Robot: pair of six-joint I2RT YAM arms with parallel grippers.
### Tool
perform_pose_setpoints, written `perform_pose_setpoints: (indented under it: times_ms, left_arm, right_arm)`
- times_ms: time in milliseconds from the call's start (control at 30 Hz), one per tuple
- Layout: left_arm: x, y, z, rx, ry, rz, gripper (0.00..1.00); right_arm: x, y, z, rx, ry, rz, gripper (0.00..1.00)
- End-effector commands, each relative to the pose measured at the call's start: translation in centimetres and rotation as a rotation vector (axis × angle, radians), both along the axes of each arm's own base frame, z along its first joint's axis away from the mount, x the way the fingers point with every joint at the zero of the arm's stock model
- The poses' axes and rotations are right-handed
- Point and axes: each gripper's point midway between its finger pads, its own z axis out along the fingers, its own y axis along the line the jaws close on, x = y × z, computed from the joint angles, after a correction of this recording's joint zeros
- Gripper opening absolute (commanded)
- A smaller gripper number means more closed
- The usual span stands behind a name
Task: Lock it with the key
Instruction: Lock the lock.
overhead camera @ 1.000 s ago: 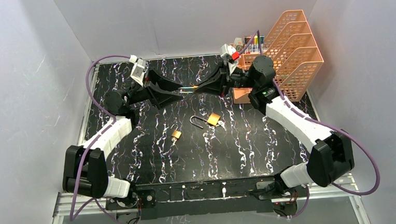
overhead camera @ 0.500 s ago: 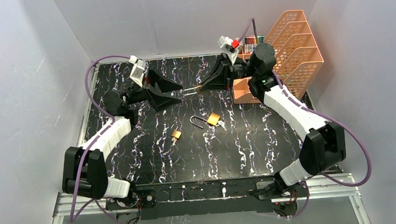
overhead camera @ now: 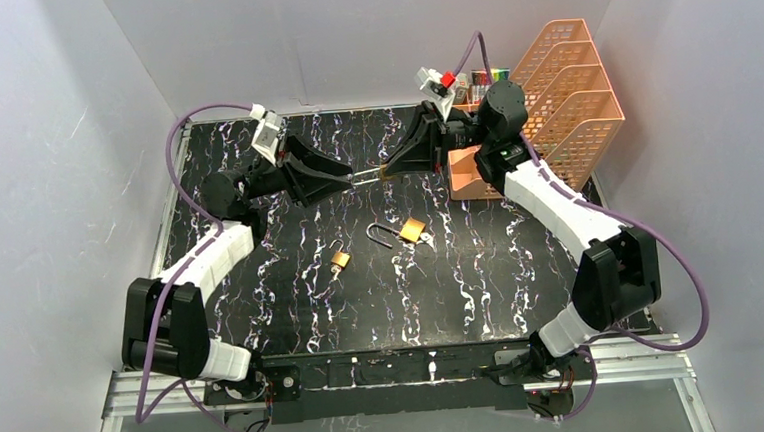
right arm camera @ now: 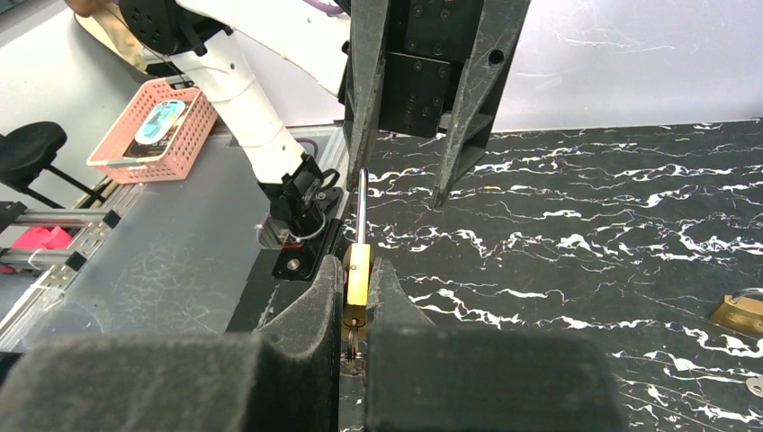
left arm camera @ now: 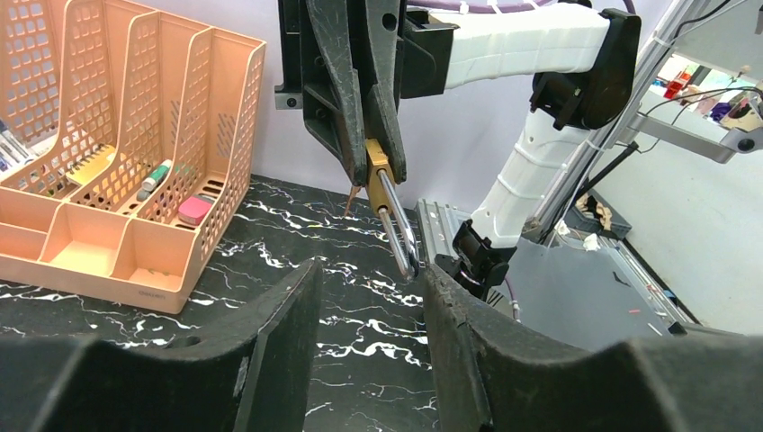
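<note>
The padlock [overhead camera: 379,173] hangs in the air above the middle of the tabletop [overhead camera: 482,270], toward its far edge. Its brass body [right arm camera: 358,270] is pinched tight between the fingers of the right gripper [overhead camera: 392,167]. Its long axis runs roughly parallel to the far edge, with the steel shackle [left arm camera: 399,234] sticking out toward the left arm. The left gripper [overhead camera: 341,181] faces it head on with its fingers partly open and nothing in them. The tip of the shackle appears to reach just into the gap between them. The left arm is therefore the one placed to take the shackle end, probably by closing straight along that line (what fills the keyhole under the body is too dark to make out). Two other padlocks [overhead camera: 412,230] [overhead camera: 340,260] lie on the tabletop nearer its middle, well apart from both grippers. A peach desk organizer [overhead camera: 562,105] stands at the far right corner.
</note>
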Motion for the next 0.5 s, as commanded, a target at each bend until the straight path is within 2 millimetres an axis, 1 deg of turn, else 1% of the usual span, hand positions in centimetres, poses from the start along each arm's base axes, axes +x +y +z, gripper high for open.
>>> perform_pose_setpoints:
  times_ms: [0,67,233,267,300,367,467]
  left_arm:
    - [-0.97,0.30,2.27,-0.035,-0.157,-0.009,0.44]
    - [-0.84,0.23,2.15,-0.035,-0.151,-0.010,0.43]
    - [-0.77,0.07,2.00,-0.034,-0.153,-0.016,0.32]
    - [-0.85,-0.01,1.92,-0.030,-0.156,-0.023,0.28]
    - [-0.91,-0.06,1.80,-0.024,-0.158,-0.030,0.21]
    - [-0.89,-0.14,1.63,-0.021,-0.153,-0.036,0.01]
    - [-0.79,-0.19,1.34,-0.017,-0.146,-0.039,0.00]
  right_arm:
    - [0.01,0.13,2.40,0.045,-0.085,0.003,0.00]
    - [0.15,0.25,2.27,0.043,-0.081,0.005,0.00]
    - [0.33,0.73,1.97,0.040,-0.070,0.012,0.00]
    - [0.34,0.83,1.92,0.040,-0.068,0.013,0.00]
    - [0.40,0.90,1.90,0.040,-0.066,0.012,0.00]
    - [0.45,0.99,1.93,0.041,-0.067,0.012,0.00]
    - [0.53,1.07,2.05,0.042,-0.067,0.012,0.00]
